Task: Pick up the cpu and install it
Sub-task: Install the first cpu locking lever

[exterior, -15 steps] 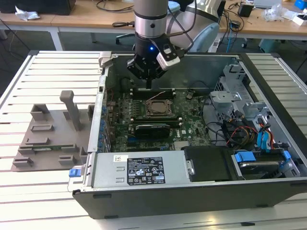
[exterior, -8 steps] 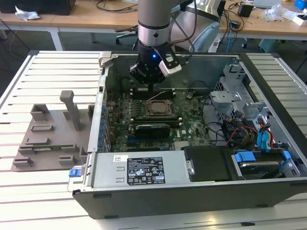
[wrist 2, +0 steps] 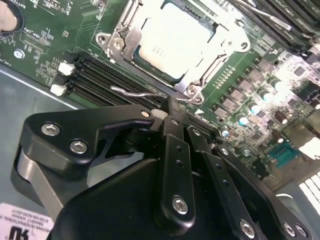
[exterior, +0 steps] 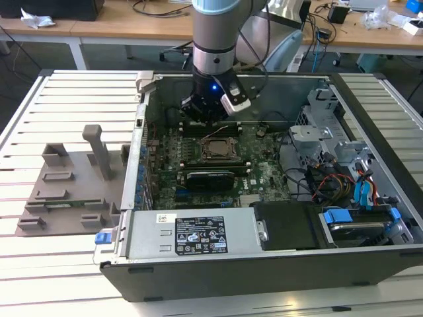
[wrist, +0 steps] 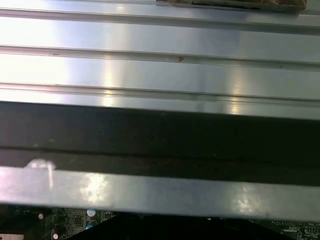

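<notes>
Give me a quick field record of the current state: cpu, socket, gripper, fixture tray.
cpu: lying flat inside the socket frame on the motherboard
socket frame: open, metal lever wire beside it unlatched
gripper: inside the computer case, beside the socket, holding nothing, fingers together
motherboard: green, in the open case
fixture tray: grey, on the slatted table at the exterior view's left, outside the case

a white-and-black label (exterior: 200, 234) stood on the power supply (exterior: 192, 231), its print too small to read; little other text was legible.
</notes>
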